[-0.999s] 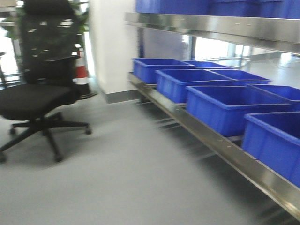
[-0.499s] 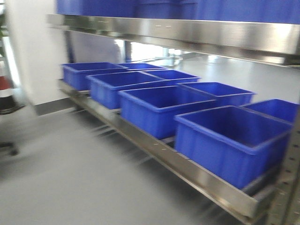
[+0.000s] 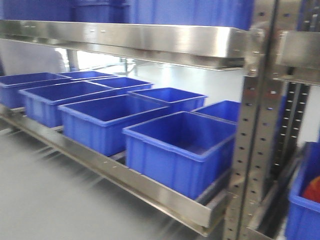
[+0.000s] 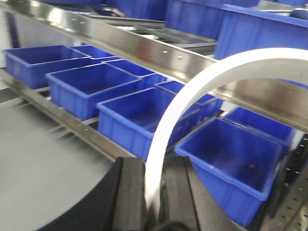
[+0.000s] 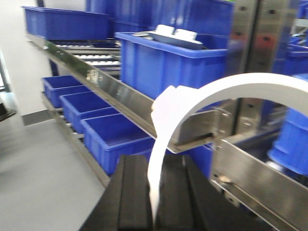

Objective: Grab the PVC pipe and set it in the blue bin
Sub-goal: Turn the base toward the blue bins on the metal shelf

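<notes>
Rightward swung the front view since 1 second earlier: the office chair had left sight, and a steel rack post (image 3: 252, 125) now stood beside the lower-shelf blue bins (image 3: 180, 150), which looked empty. No PVC pipe could be picked out in any view. White-grey pieces (image 5: 173, 34) lay in 1 upper bin (image 5: 163, 62), too blurred to name, and a red-orange thing (image 3: 314, 191) sat in the bin at the right edge (image 3: 300, 210). A white curved band (image 4: 192, 91) crossed both wrist views. Whether the left claw (image 4: 154, 207) or right claw (image 5: 154, 202) was open, I could not tell. Such pipe should be light, stiff and slick, best gripped mid-length.
</notes>
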